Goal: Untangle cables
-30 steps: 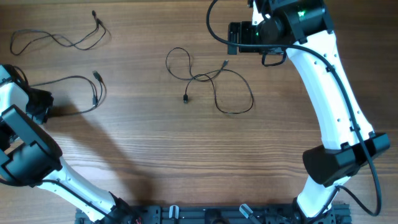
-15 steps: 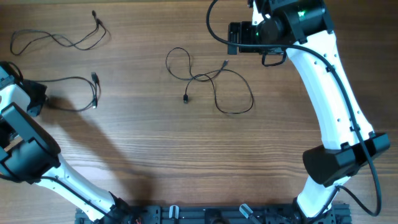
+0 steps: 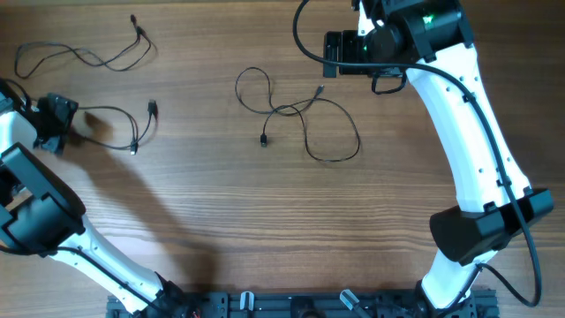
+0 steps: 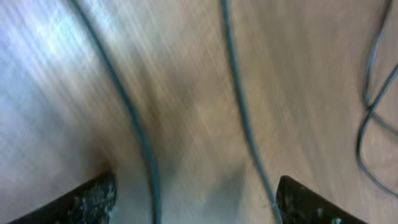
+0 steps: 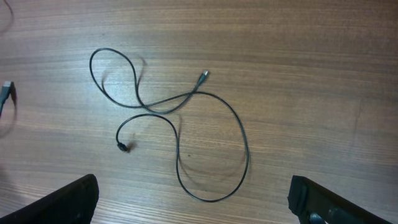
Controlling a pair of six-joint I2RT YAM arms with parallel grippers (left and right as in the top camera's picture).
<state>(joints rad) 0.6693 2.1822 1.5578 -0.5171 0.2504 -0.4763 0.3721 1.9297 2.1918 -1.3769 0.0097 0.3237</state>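
Three thin black cables lie apart on the wooden table. One cable [image 3: 141, 37] is at the far left. A second cable [image 3: 152, 109] lies at the left, just right of my left gripper [image 3: 55, 120]. In the left wrist view two of its strands [image 4: 239, 106] run between the wide-apart fingers [image 4: 93, 199] of my open left gripper [image 4: 193, 202], blurred and close to the table. The third cable [image 3: 278, 109] loops over itself at the centre. It shows whole in the right wrist view [image 5: 149, 107]. My right gripper [image 3: 340, 53] hangs open and empty above it [image 5: 193, 199].
The white right arm [image 3: 468, 132] spans the right side of the table. The left arm [image 3: 40, 212] runs along the left edge. A black rail [image 3: 291, 305] lines the front edge. Another cable strand [image 4: 370, 106] shows at the right of the left wrist view.
My left gripper has moved away from the front, over the left cable. That cable's plug end has shifted right. The right arm and centre cable have not moved.
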